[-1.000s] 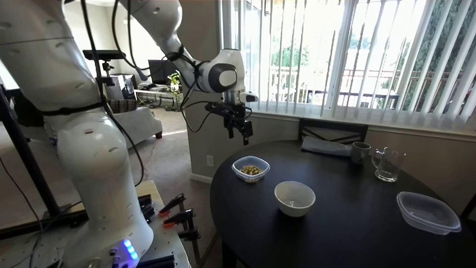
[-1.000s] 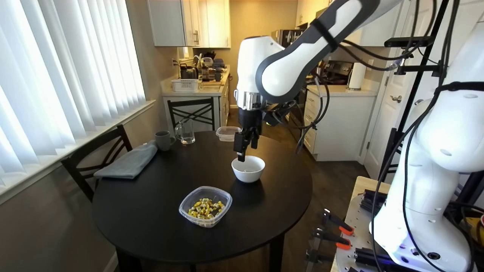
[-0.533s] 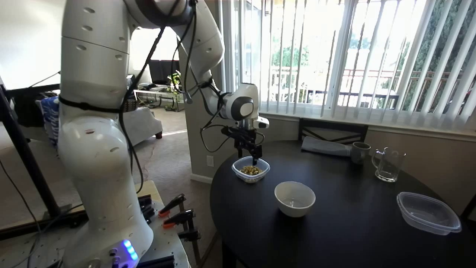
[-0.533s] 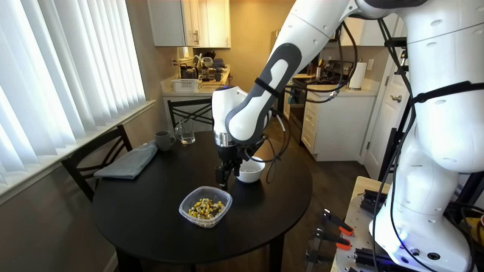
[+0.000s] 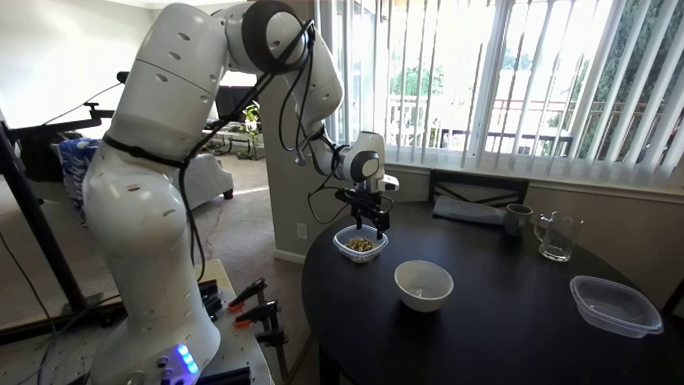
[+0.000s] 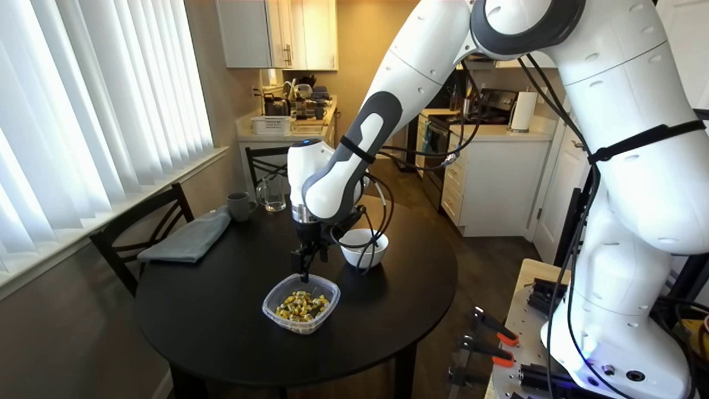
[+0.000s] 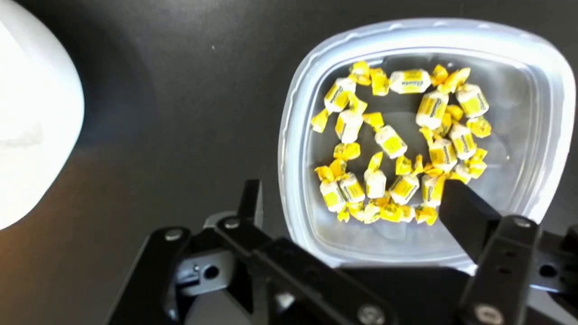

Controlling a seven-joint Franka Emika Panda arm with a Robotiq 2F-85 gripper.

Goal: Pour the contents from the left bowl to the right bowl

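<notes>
Clear bowl (image 7: 294, 135) lies below the end effector (image 7: 352, 196), off toward the top of the wrist view, flat on the desk (image 5: 491, 331); in an exterior view it sits near the desk's left edge (round, no corners), white bowl (image 5: 422, 305) farther in. Rim squarish, no real long axis to match. From the wrist: one finger (image 7: 249, 198) over bare desk on the white bowl's side, its partner over the clear bowl's inside, wall between them. Fingers spread wide, pinching nothing; touching the rim or not, cannot tell. Candies (image 7: 390, 142) in yellow-and-white wrappers lie in the clear bowl; pouring not begun, by my reading. Arm (image 5: 176, 91): elbow bent high, forearm sloping down, wrist upright, fingertips aimed at the desk. Next, likely: drop a little with that wall between, then pinch it
</notes>
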